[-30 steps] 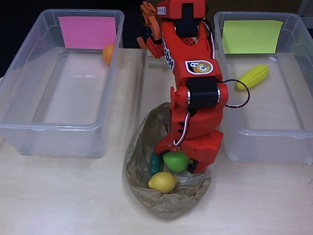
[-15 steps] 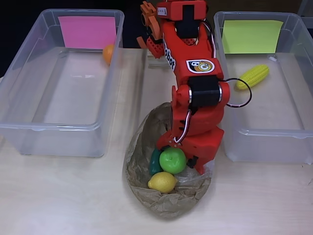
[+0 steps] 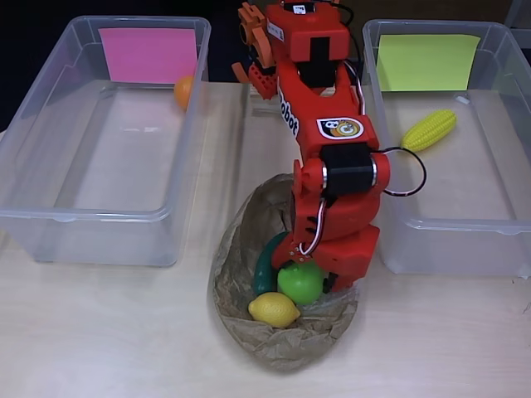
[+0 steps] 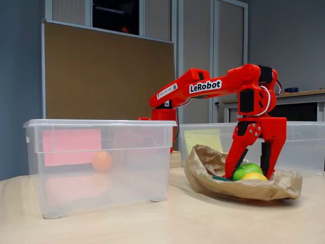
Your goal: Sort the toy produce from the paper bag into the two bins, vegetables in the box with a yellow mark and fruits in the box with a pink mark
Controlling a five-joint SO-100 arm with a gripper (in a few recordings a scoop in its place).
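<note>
Red gripper [image 3: 309, 278] straddled a green apple [image 3: 299, 283] inside the paper bag [image 3: 241, 249] near the surface's front edge, jaws spread around it, lemon [image 3: 273, 310] just beside.

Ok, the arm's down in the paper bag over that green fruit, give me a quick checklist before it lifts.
1. Gripper fingers straddle the green fruit: ok, one on each side in the fixed view.
2. Fingers closed firmly on it: cannot tell.
3. Lemon out of the grasp: ok, though it sits right against the fruit.
4. Dark green vegetable not pinched: cannot tell, partly hidden.
5. Pink-marked bin has room: ok, holds one orange.
6. Paper bag free of the fingers: cannot tell.
</note>
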